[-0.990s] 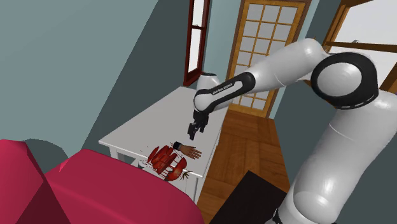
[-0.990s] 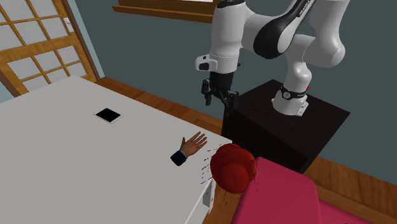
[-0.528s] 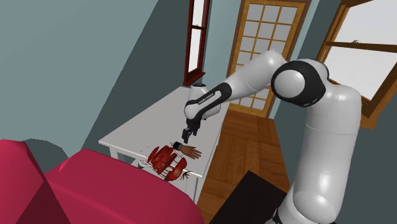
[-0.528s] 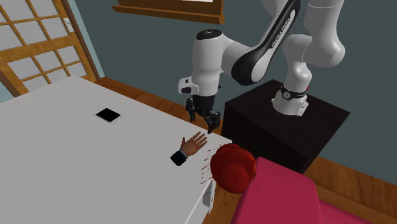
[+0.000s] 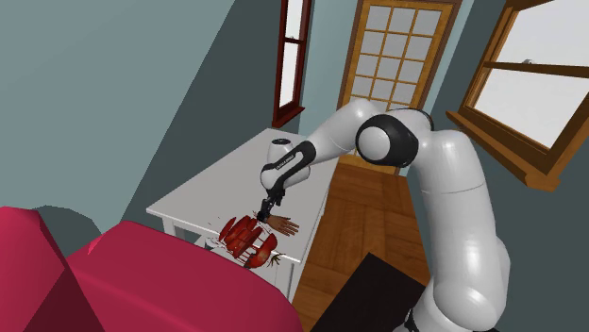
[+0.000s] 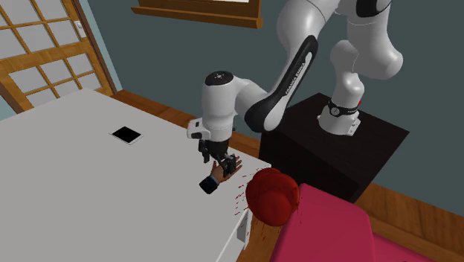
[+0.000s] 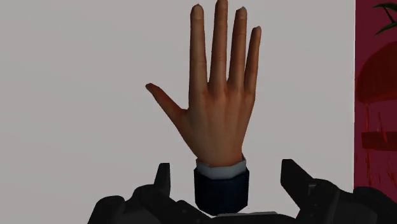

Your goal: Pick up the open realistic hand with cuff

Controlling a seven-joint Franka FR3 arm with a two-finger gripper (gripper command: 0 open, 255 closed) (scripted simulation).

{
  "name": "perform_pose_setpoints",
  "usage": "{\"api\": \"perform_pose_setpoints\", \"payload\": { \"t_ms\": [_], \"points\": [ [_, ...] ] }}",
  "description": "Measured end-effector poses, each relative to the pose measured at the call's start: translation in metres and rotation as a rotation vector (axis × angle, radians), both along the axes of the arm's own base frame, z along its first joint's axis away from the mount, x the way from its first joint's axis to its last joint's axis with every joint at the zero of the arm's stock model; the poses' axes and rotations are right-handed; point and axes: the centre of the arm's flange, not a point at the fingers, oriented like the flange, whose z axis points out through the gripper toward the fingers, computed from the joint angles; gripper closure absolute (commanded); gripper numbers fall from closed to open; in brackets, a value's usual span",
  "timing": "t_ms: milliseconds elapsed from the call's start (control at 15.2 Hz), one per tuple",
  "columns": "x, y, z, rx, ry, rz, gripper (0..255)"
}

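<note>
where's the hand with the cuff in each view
Shoulder view: hand lower middle, at the table's near edge, just right of the claw.
Second exterior view: hand at centre, partly behind the claw.
Wrist view: hand in the middle, cuff between the open claw's tips.
Shared landmark: the red thing beside the hand.

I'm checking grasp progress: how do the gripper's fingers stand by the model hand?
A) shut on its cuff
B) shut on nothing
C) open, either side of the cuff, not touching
C: in the wrist view the gripper is open, a gap showing each side of the dark cuff of the hand.
</note>
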Motion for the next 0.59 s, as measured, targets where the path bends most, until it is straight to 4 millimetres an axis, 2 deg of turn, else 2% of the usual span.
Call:
{"api": "perform_pose_setpoints", "payload": {
  "t_ms": [132, 528, 594],
  "points": [
    [0.006, -0.001, -0.012, -0.003, 0.0, 0.005, 0],
    [0.008, 0.0, -0.045, -0.004, 0.0, 0.007, 0],
    [0.008, 0.0, -0.047, -0.004, 0.0, 0.007, 255]
  ]
}}
